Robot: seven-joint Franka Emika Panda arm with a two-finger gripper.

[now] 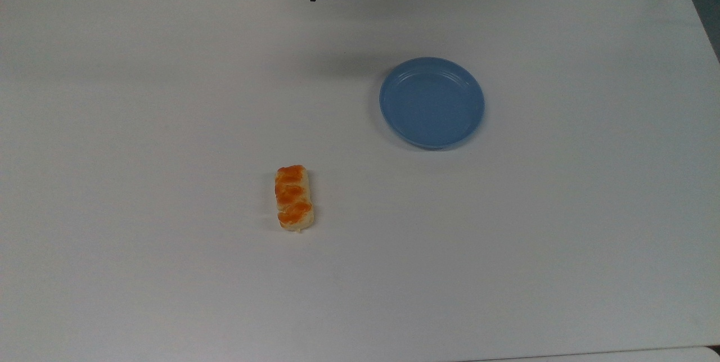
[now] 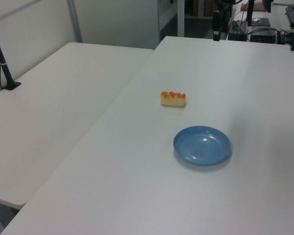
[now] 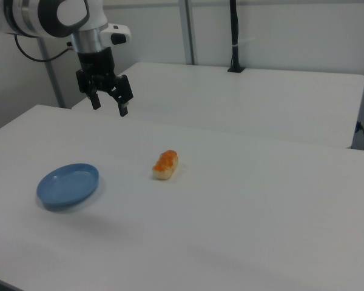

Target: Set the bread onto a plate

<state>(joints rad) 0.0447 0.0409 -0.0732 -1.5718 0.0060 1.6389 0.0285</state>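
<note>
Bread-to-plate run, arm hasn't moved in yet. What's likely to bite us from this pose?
1. The small oblong pastry with glossy orange-brown bumps looks soft and rounded; the open hand, high above the white table, may squash it or slip off the top.
2. The shallow round blue plastic plate sits loose with a low rim; a low or off-centre release could nudge it or let the pastry roll off.

Bread (image 1: 294, 198) apart from empty plate (image 1: 431, 102)

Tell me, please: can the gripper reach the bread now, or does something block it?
Probably yes. The gripper hangs open above the table, and the bread lies alone with bare surface all round. The plate sits apart, off to the top view's right.
</note>
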